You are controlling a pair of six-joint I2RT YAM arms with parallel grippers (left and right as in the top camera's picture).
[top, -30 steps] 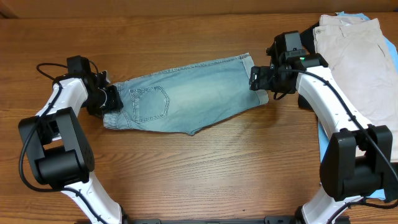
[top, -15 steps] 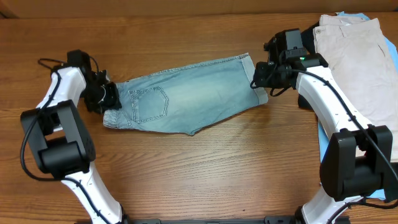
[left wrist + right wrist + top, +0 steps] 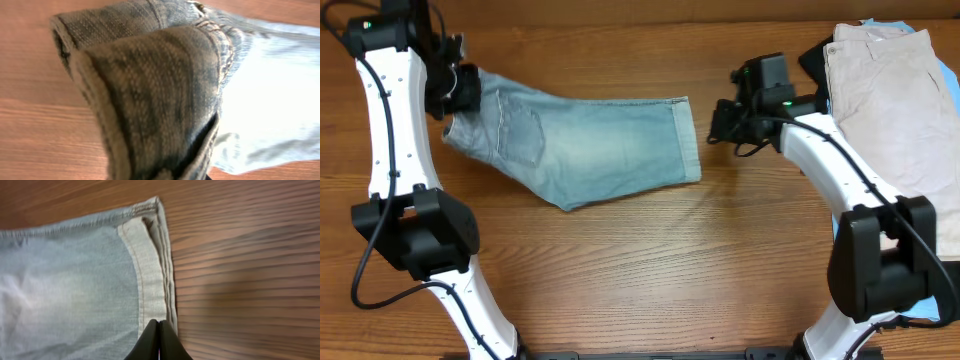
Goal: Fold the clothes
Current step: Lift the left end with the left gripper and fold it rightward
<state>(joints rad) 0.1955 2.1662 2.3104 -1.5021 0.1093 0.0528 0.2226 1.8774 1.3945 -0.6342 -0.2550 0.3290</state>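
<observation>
Clamping the waistband [image 3: 150, 100] at ten o'clock, the left end effector [image 3: 463, 92] holds the denim shorts [image 3: 590, 145] spread across the counter [image 3: 620, 260]; the right end effector [image 3: 720, 125], pinched together and empty, hovers off the hem [image 3: 150, 280] at two o'clock. One-sided dragging could skew the cloth

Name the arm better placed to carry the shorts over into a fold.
Probably left: the left gripper grips the denim shorts at the waistband; the right gripper is shut on nothing beside the hem.
</observation>
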